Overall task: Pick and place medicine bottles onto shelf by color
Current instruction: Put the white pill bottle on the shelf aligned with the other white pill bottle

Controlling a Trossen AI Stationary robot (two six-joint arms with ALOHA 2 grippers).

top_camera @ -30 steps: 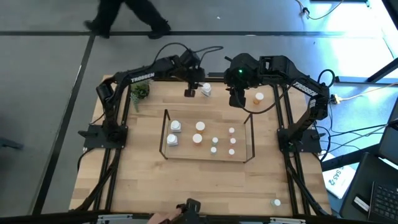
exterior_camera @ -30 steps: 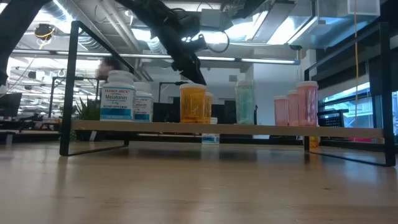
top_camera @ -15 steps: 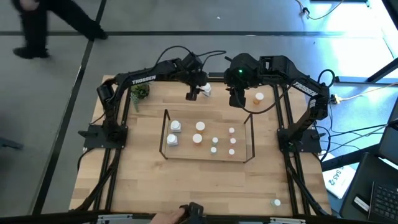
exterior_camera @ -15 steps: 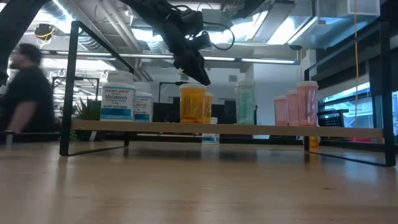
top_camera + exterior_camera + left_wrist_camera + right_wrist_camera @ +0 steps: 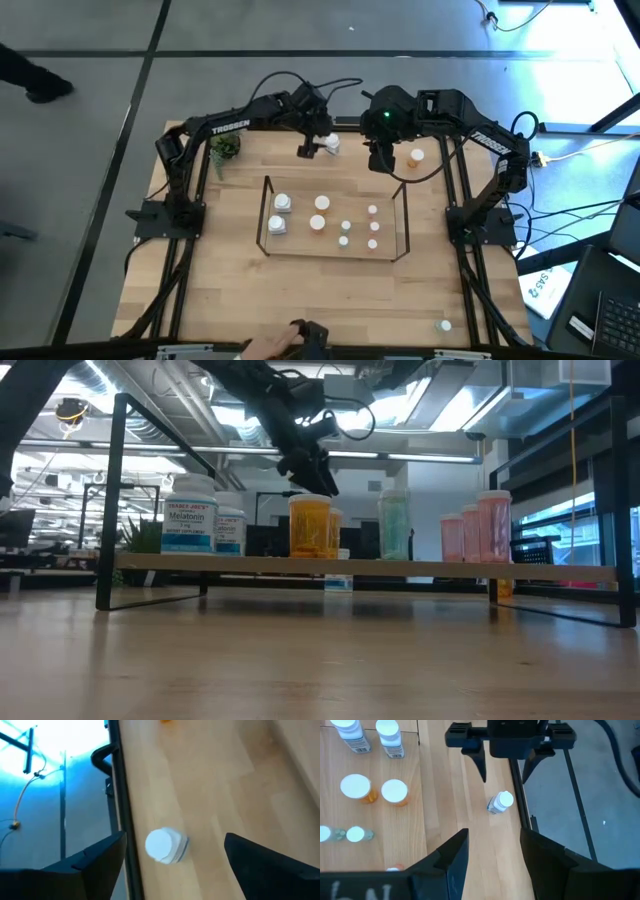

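High view: I saw left gripper [image 5: 308,150] near table [image 5: 230,290] far edge, fingers spread, holding nothing; small white bottle [image 5: 331,144] just beside it. Right gripper [image 5: 379,160] hovered nearby, orange bottle [image 5: 415,157] beside it. Shelf [image 5: 335,222] held white, orange, teal, pink bottles.

Low view: shelf [image 5: 360,568] carried bottles in colour groups.

Left wrist view: white bottle [image 5: 166,844] lay between spread fingers [image 5: 85,865], untouched.

Right wrist view: right fingers [image 5: 451,857] parted, empty; white bottle [image 5: 500,802] beyond.

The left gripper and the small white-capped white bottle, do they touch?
Apart: in the left wrist view, bare wood separates the bottle from both open fingers of the left gripper.
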